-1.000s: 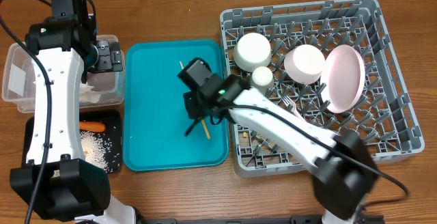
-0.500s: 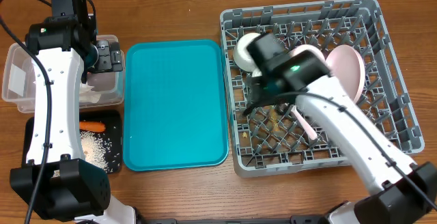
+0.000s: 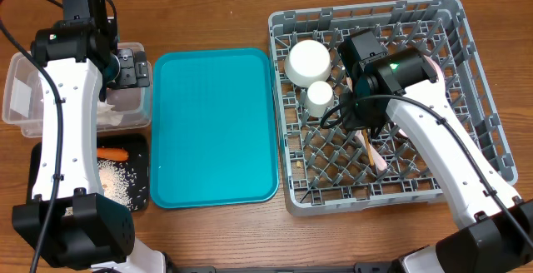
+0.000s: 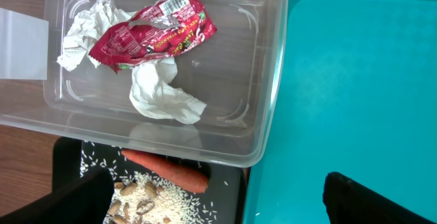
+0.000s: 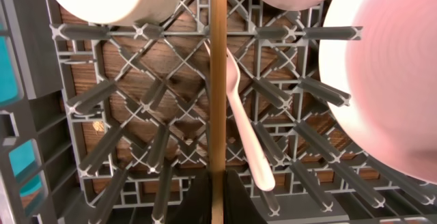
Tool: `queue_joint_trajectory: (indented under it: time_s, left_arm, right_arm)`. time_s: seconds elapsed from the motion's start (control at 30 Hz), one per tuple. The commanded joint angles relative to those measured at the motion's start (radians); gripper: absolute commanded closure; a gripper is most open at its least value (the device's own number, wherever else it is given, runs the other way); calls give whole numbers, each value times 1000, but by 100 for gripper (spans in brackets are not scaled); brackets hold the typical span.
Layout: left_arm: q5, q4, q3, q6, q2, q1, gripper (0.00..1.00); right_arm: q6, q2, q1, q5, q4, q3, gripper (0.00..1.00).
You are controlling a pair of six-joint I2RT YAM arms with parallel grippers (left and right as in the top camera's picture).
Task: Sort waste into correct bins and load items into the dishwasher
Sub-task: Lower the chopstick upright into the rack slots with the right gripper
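R arm (image 3: 433, 140) went teal tray (image 3: 216, 123)→rack (image 3: 466, 73) since prev frame; R gripper (image 5: 218, 190) clamped on chopstick (image 5: 218, 80), above fork (image 5: 247, 135) in rack. Near: carrot (image 4: 167, 169), rice (image 4: 160, 197) in black tray (image 3: 39, 165); next wrapper (image 4: 153, 36), napkins (image 4: 164, 98) in tub (image 4: 273, 67), L gripper (image 4: 225, 200) jaws apart, empty. Far: bowl (image 3: 306, 59), cup (image 3: 319, 96), plate (image 5: 389, 80) racked. Left, prob: release chopstick.

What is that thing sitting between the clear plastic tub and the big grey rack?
The teal tray, seen in the overhead view, lies flat between the clear tub and the grey rack, with nothing on it.
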Motion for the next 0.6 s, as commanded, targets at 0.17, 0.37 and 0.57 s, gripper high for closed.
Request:
queue_joint_trajectory:
  time_s: [0.17, 0.37, 0.57]
  left_arm:
    - [-13, 1, 27, 22, -15, 5, 0]
    - [-13, 1, 27, 22, -15, 5, 0]
    - [-13, 1, 27, 22, -15, 5, 0]
  right_arm:
    - [-8, -21, -5, 28, 15, -124, 96]
    - [-4, -21, -5, 27, 60, -184, 96]
    - [-5, -21, -5, 28, 103, -212, 96]
